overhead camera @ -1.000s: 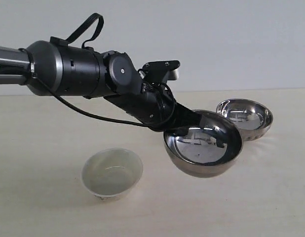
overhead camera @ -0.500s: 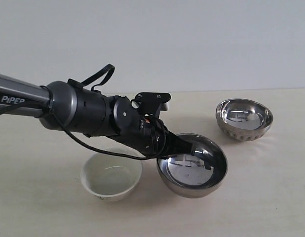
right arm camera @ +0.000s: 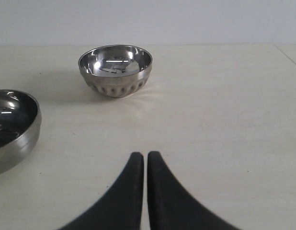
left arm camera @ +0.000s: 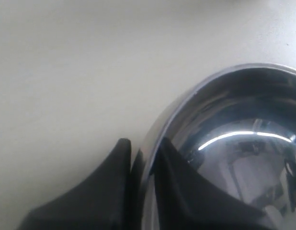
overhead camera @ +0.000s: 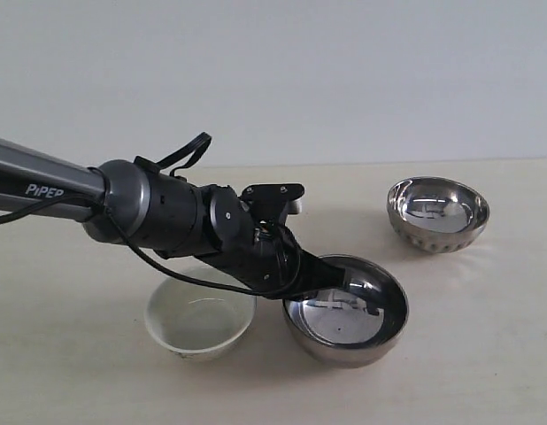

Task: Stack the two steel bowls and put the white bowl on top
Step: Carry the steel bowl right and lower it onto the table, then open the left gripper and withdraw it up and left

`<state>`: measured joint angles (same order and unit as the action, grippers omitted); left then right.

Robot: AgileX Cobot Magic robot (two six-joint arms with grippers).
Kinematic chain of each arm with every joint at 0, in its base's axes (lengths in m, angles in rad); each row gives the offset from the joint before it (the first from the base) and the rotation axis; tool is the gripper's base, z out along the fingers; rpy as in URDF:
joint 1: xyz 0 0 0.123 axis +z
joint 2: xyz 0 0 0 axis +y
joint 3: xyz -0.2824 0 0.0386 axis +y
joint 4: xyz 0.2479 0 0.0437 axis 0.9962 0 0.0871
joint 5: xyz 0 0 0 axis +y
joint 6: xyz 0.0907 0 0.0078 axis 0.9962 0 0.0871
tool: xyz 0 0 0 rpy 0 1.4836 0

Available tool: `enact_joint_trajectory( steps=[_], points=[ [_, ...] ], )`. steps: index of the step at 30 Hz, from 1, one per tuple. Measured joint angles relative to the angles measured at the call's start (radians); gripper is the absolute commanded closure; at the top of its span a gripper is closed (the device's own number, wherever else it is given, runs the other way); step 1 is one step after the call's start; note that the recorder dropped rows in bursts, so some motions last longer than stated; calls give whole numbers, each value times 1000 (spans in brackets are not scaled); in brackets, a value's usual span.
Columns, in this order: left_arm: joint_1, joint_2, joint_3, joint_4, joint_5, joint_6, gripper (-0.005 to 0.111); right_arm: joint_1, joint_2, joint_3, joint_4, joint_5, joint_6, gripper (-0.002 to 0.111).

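Note:
My left gripper [overhead camera: 331, 276] is shut on the rim of the smooth steel bowl [overhead camera: 346, 310], one finger inside and one outside; the wrist view shows the same grip [left arm camera: 143, 146] on the bowl [left arm camera: 234, 143]. That bowl sits low on the table, just right of the white bowl [overhead camera: 200, 312]. The dimpled steel bowl [overhead camera: 438, 212] stands alone at the back right, also seen as the ribbed bowl [right arm camera: 115, 70] in the right wrist view. My right gripper [right arm camera: 145, 155] is shut and empty over bare table, with the smooth bowl [right arm camera: 14, 127] off to one side.
The pale wooden table [overhead camera: 486, 354] runs back to a plain light wall. The left arm [overhead camera: 150, 212] reaches across above the white bowl.
The left arm has carried the smooth steel bowl down and toward the front, away from the dimpled bowl, until it rests beside the white bowl. The right gripper has not moved.

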<state>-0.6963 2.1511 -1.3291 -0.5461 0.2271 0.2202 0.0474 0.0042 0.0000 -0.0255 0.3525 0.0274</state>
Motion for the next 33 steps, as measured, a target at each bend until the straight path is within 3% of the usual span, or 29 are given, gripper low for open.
enact_joint_trajectory(
  steps=[3, 8, 12, 26, 29, 33],
  points=[
    [8, 0, -6, -5, 32, 0, 94, 0, 0, 0, 0, 0, 0, 108],
    [28, -2, -20, -7, 90, 0, 61, 0, 0, 0, 0, 0, 0, 108],
    [34, -2, -51, -7, 144, 2, 48, 0, 0, 0, 0, 0, 0, 108],
    [34, -114, -78, -9, 186, 79, 50, 0, 0, 0, 0, 0, 0, 108],
    [34, -167, -78, -11, 187, 97, 59, 0, 0, 0, 0, 0, 0, 108],
    [34, -237, -78, -11, 188, 109, 79, 0, 0, 0, 0, 0, 0, 108]
  ],
)
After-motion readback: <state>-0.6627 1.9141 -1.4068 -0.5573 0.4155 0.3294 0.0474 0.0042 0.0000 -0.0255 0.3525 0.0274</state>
